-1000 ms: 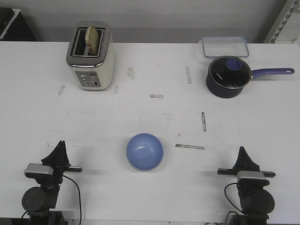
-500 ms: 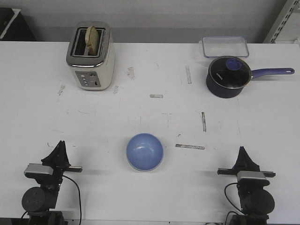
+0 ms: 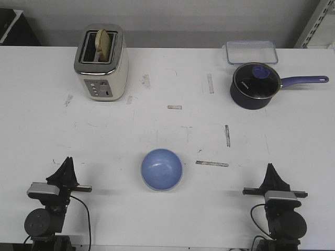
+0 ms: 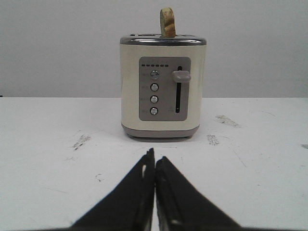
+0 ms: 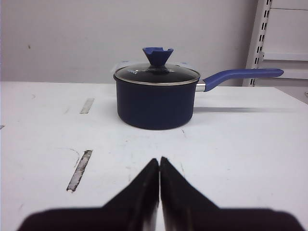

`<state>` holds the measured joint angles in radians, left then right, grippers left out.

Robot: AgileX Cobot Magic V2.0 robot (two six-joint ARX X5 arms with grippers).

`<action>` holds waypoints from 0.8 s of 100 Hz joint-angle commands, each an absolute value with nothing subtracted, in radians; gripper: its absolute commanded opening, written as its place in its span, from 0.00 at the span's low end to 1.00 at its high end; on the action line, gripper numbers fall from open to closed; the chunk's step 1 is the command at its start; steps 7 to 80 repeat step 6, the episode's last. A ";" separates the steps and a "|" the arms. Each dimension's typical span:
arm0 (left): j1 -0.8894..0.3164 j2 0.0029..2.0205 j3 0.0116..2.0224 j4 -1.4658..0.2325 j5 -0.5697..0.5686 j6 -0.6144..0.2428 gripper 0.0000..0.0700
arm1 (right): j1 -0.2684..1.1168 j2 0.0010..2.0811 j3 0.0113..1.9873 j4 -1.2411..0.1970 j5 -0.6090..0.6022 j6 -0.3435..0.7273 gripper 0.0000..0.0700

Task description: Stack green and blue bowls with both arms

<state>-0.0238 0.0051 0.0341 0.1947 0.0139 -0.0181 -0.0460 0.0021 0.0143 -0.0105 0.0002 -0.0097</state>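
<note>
The blue bowl (image 3: 162, 169) sits upright on the white table (image 3: 167, 130), near the front and between the two arms. No green bowl shows apart from it; whether one lies under the blue bowl cannot be told. My left gripper (image 3: 66, 163) is shut and empty at the front left, well left of the bowl; in the left wrist view (image 4: 154, 156) its jaws are closed. My right gripper (image 3: 270, 168) is shut and empty at the front right; in the right wrist view (image 5: 159, 160) its jaws meet.
A cream toaster (image 3: 101, 63) with a slice of bread stands at the back left, facing the left gripper (image 4: 162, 86). A dark navy saucepan (image 3: 255, 85) with a glass lid and long handle stands at the back right (image 5: 156, 98). A clear container (image 3: 251, 52) lies behind it.
</note>
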 commanded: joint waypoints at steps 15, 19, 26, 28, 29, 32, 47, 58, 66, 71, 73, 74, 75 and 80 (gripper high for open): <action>-0.023 0.003 0.014 0.210 0.014 -0.022 0.00 | -0.045 0.001 0.013 0.001 0.000 0.003 0.00; -0.023 0.003 0.014 0.210 0.014 -0.022 0.00 | -0.045 0.001 0.013 0.001 0.000 0.003 0.00; -0.023 0.003 0.014 0.210 0.014 -0.022 0.00 | -0.045 0.001 0.013 0.001 0.000 0.003 0.00; -0.023 0.003 0.014 0.210 0.014 -0.022 0.00 | -0.045 0.001 0.013 0.001 0.000 0.003 0.00; -0.023 0.003 0.014 0.210 0.014 -0.022 0.00 | -0.045 0.001 0.013 0.001 0.000 0.003 0.00; -0.023 0.003 0.014 0.210 0.014 -0.022 0.00 | -0.045 0.001 0.013 0.001 0.000 0.003 0.00; -0.023 0.003 0.014 0.210 0.014 -0.022 0.00 | -0.045 0.001 0.013 0.001 0.000 0.003 0.00; -0.023 0.003 0.014 0.210 0.014 -0.022 0.00 | -0.045 0.001 0.013 0.001 0.000 0.003 0.00; -0.023 0.003 0.014 0.210 0.014 -0.022 0.00 | -0.045 0.001 0.013 0.001 0.000 0.003 0.00; -0.023 0.003 0.014 0.210 0.014 -0.022 0.00 | -0.045 0.001 0.013 0.001 0.000 0.003 0.00; -0.023 0.003 0.014 0.210 0.014 -0.022 0.00 | -0.045 0.001 0.013 0.001 0.000 0.003 0.00; -0.023 0.003 0.014 0.210 0.014 -0.022 0.00 | -0.045 0.001 0.013 0.001 0.000 0.003 0.00; -0.023 0.003 0.014 0.210 0.014 -0.022 0.00 | -0.045 0.001 0.013 0.001 0.000 0.003 0.00; -0.023 0.003 0.014 0.210 0.014 -0.022 0.00 | -0.045 0.001 0.013 0.001 0.000 0.003 0.00</action>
